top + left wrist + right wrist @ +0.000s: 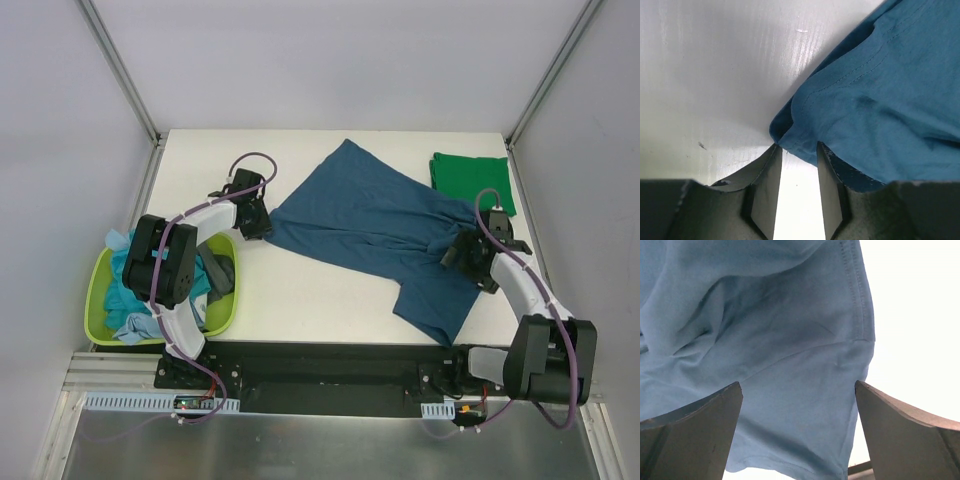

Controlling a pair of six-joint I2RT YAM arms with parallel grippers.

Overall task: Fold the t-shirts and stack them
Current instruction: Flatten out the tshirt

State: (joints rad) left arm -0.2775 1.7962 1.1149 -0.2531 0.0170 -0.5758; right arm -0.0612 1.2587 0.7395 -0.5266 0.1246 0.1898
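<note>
SHIRT: teal-blue t-shirt point(370, 225) spread mid-counter point(300, 290), so we can fold it | LEFT: left end effector point(796, 147) at its corner, jaws narrow; we cannot tell if cloth is pinched | RIGHT: right end effector point(796, 385) wide open above opposite edge, holding nothing | STACK: folded green t-shirt point(472, 180) at far right corner.

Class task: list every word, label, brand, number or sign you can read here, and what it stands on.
None readable in any view.
The dark blue t-shirt, the folded green t-shirt and the lime basket show no print or label.
Anything on the rail by the arm bases is too small to read.
</note>
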